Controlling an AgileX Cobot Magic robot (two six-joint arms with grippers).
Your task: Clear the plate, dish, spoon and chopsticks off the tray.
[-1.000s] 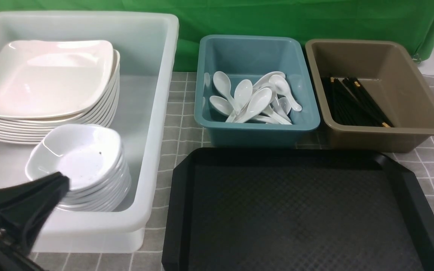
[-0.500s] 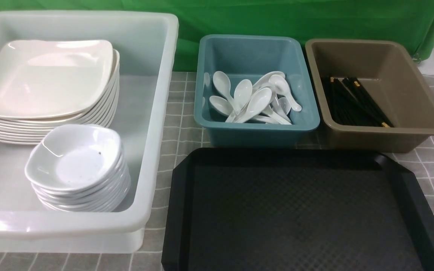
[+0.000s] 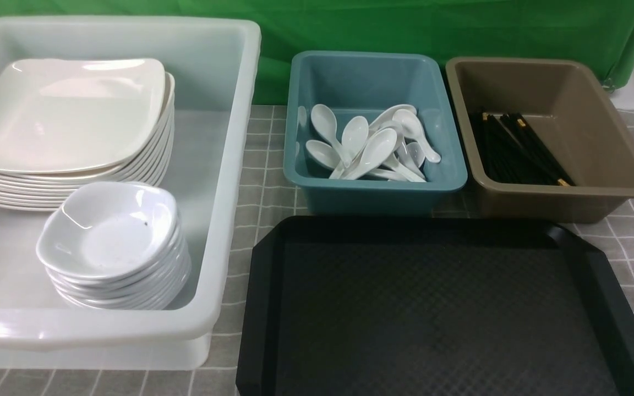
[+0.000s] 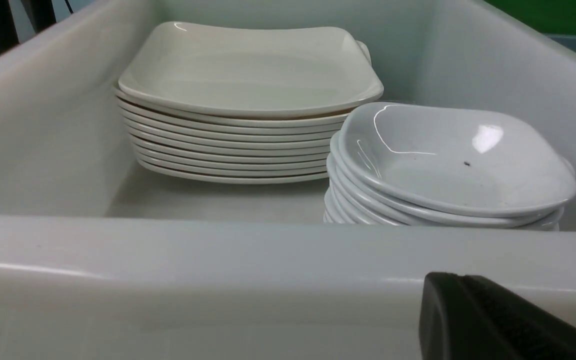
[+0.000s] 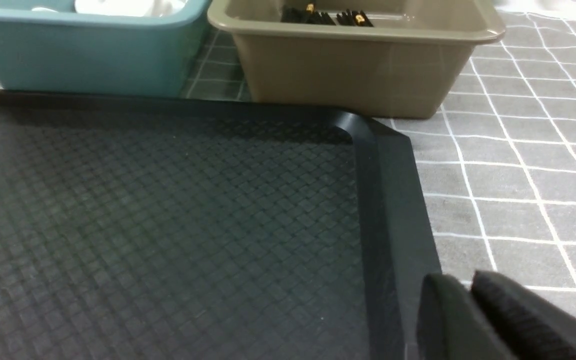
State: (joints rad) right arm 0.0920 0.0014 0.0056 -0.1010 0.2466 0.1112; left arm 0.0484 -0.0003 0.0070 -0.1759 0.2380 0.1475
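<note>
The black tray (image 3: 432, 319) (image 5: 168, 225) lies bare in front of me. A plate (image 3: 69, 110) (image 4: 248, 70) tops a stack of white plates in the white bin. In the same bin, nearer me, a dish (image 3: 110, 231) (image 4: 453, 160) with a dark speck tops a stack of small dishes. A white spoon (image 3: 377, 148) lies among several in the teal bin. Black chopsticks (image 3: 515, 151) (image 5: 323, 15) lie in the brown bin. My left gripper (image 4: 448, 277) is shut and empty, just outside the white bin's near wall. My right gripper (image 5: 463, 280) hovers by the tray's right rim, its tips slightly apart and empty.
The white bin (image 3: 234, 165) (image 4: 218, 260) stands at the left. The teal bin (image 3: 372, 192) (image 5: 78, 55) and brown bin (image 3: 597, 126) (image 5: 348, 70) stand behind the tray. Grey checked cloth (image 5: 518, 175) covers the table, with green cloth (image 3: 405, 27) behind.
My left gripper, which stood over the white bin's near edge by the dish stack, has drawn back toward me, leaving only a sliver at the front view's lower left corner.
</note>
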